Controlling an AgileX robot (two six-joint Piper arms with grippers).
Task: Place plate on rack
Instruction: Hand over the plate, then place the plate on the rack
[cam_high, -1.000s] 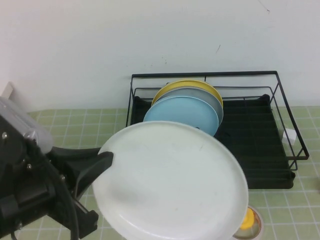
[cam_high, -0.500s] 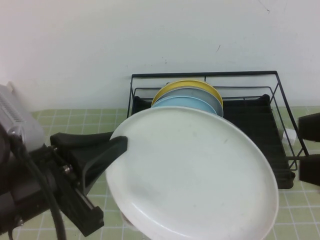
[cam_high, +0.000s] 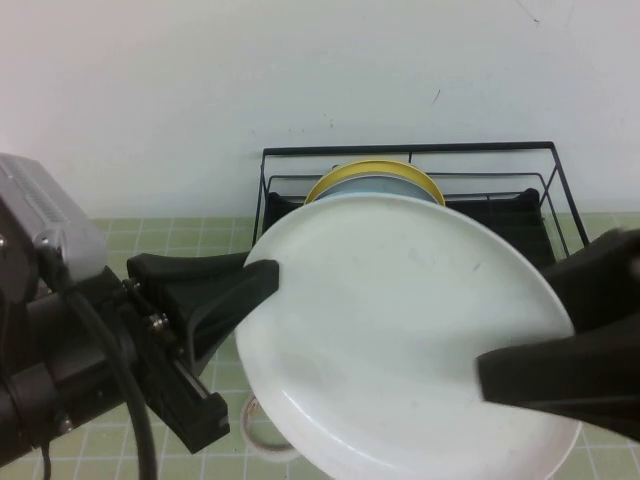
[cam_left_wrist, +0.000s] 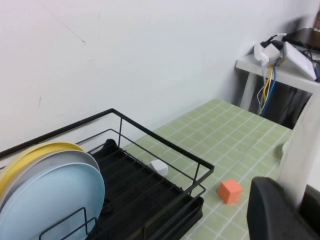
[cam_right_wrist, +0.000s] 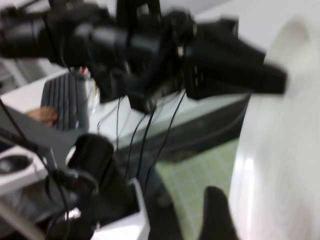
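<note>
Plate (cam_high: 400, 330) (raised before rack (cam_high: 500, 260)) has left gripper (cam_high: 262, 285) jaws clamped on one rim and right gripper (cam_high: 500, 375) jaws still open at the opposite rim.

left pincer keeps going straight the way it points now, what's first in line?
Probably the right pincer, already at the far rim of the white plate that the left pincer grips. The black dish rack sits farther back; depth is unclear.

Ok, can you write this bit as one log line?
left hand: shut on plate | right hand: at plate rim | rack: plate not in
</note>
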